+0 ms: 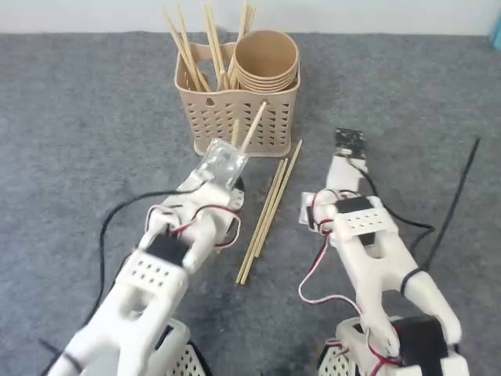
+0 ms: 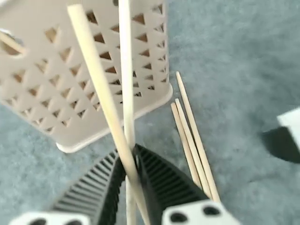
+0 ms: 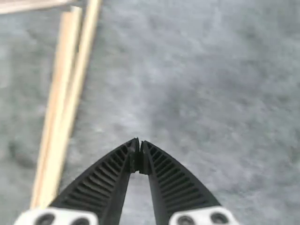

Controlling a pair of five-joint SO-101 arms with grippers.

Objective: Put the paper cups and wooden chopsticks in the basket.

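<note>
A beige perforated basket (image 1: 235, 117) stands at the back of the grey carpet, holding stacked paper cups (image 1: 267, 59) and several wooden chopsticks (image 1: 188, 47). My left gripper (image 1: 227, 160) hovers just in front of the basket, shut on two chopsticks (image 2: 115, 108) that cross and point up toward the basket (image 2: 70, 79). Three more chopsticks (image 1: 268, 211) lie on the carpet between the arms, seen also as chopsticks (image 2: 192, 136) and chopsticks (image 3: 61, 112). My right gripper (image 3: 139, 157) is shut on nothing, low over the carpet to the right of them, at the right arm (image 1: 348, 149).
Grey carpet (image 1: 407, 94) covers the table. A black cable (image 1: 454, 204) runs along the right side, another cable (image 1: 109, 227) curls at the left arm. Open carpet lies left and right of the basket.
</note>
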